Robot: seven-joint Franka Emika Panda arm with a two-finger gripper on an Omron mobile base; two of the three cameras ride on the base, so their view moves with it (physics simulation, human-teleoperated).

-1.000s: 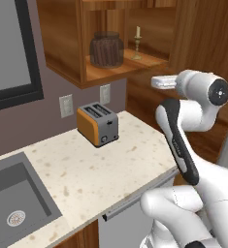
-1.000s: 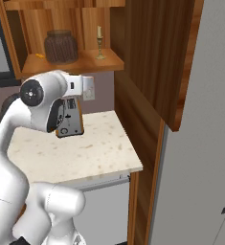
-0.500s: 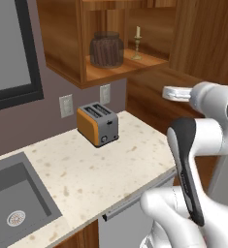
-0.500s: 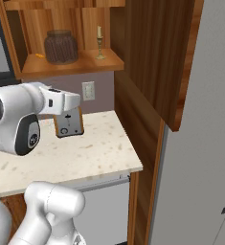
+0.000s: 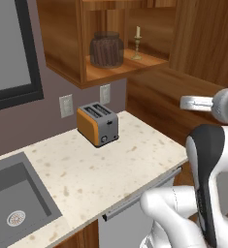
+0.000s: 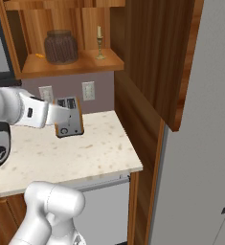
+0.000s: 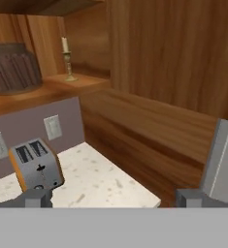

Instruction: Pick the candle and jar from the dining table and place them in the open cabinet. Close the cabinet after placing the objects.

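Observation:
The jar stands on the shelf of the open cabinet, with dark sticks inside it. To its right on the same shelf, the candle is upright on its slim brass holder. The cabinet door is swung wide open to the right. My gripper is open and holds nothing; it hovers in front of the counter, at about the shelf's height and apart from both things. The dining table is out of view.
An orange toaster sits on the speckled counter under the cabinet. A sink lies at the counter's left. Wall outlets are behind. A tall grey panel stands to the right of the door.
My arm has swung: the hand moved right in the left base view and left and down in the right base view. The jaws stayed open. Jar and candle have not moved.

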